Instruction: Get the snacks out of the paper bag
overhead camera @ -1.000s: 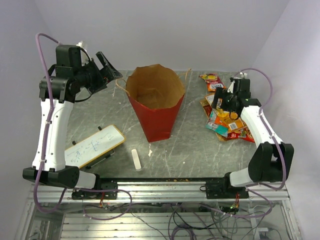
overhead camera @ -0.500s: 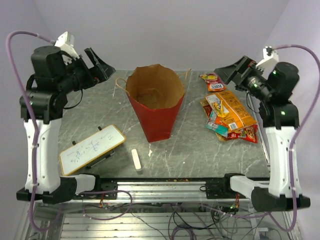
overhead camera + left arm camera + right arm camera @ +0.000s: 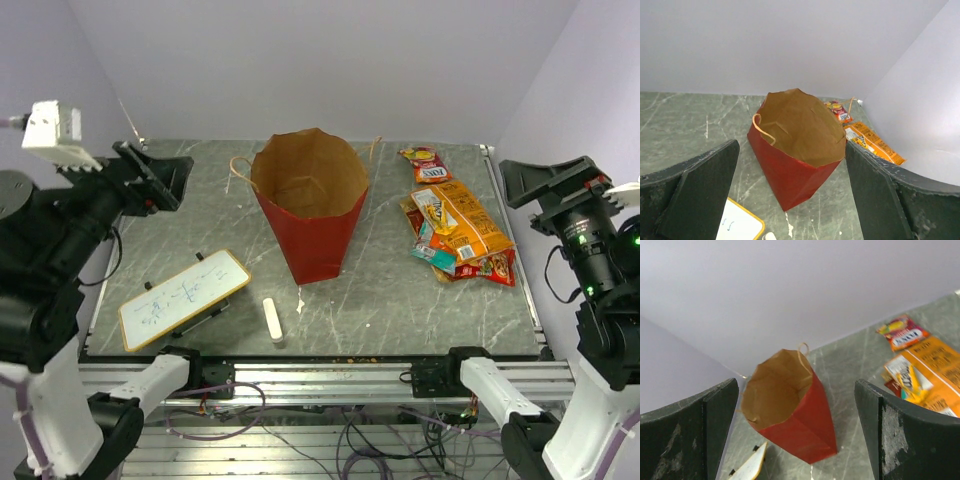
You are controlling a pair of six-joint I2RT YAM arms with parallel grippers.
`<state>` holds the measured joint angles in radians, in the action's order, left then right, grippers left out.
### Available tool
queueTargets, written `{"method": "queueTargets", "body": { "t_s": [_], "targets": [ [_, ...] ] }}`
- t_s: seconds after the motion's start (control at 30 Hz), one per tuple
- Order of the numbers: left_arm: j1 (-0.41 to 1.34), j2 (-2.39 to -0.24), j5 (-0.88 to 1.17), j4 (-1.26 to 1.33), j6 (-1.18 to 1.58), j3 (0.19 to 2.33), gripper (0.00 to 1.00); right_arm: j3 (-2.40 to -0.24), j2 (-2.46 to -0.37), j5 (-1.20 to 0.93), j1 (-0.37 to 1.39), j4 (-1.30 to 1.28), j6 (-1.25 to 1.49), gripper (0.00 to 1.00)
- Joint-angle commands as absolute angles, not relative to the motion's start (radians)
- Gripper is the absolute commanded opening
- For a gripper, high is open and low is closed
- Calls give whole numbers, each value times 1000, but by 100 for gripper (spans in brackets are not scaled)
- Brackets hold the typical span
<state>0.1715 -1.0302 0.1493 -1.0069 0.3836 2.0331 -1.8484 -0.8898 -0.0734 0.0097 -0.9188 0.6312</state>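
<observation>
The grey, scratched table [image 3: 400, 300] carried everything. Near its middle, towards the far edge, the paper bag [image 3: 312, 235] stood upright with its mouth open. It was red outside and brown inside, with a tan twisted handle at the left rim.

Both arms were raised at the sides of the table. The left gripper [image 3: 158, 178] hung above the far left corner and the right gripper [image 3: 550, 185] beyond the right edge. Each gripper was spread wide with nothing between its fingers.

A white board with a yellow rim [image 3: 183, 298] was propped up to the near left of the bag. It had dark handwriting, too small to read.

The snacks [image 3: 462, 235] lay on the table to the right of the bag, apart from it. A large orange packet lay on top of overlapping teal and red ones. One red packet [image 3: 425, 165] lay alone just beyond the heap. It had a white band with dark lettering that could not be made out.

A small white eraser bar [image 3: 271, 320] lay in front of the bag, near the table's front edge.
</observation>
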Motion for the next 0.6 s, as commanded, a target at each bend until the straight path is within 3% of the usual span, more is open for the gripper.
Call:
{"method": "queueTargets", "body": {
  "t_s": [0.0,0.57],
  "targets": [
    [181,-989,89,-1016,349,2009,98,-1854,-909,65,12,-1113,677,100],
    [183,-978,102,-1092,353,2065,98,-1823,-895,114,11,-1089,549,100]
  ]
}}
